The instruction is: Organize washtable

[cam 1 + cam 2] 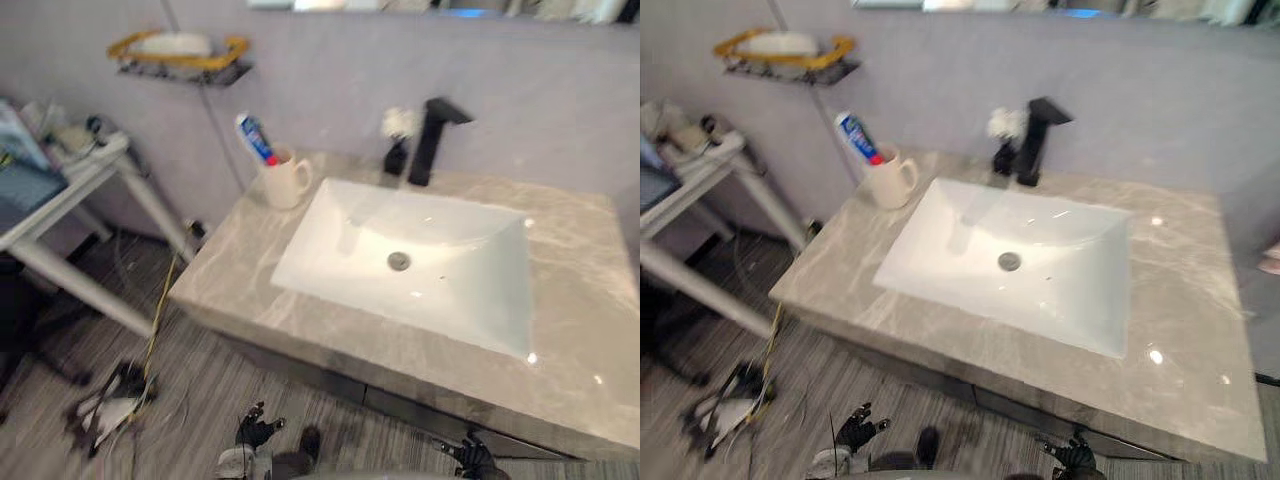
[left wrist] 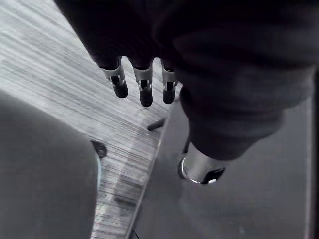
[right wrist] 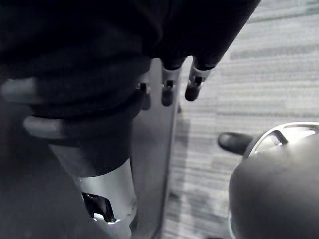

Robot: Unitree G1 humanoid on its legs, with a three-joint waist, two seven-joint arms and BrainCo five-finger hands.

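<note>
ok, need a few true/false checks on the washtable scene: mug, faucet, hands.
The toothpaste tube stands in the white mug. True.
The mug sits inside the sink basin. False: it stands on the countertop, by the basin's back left corner.
The faucet is black. True.
The left hand holds the mug. False: it hangs below the countertop, open and empty.
The right hand is open. True.

Bright, w/ glare spots on counter (image 1: 1200,335)
</note>
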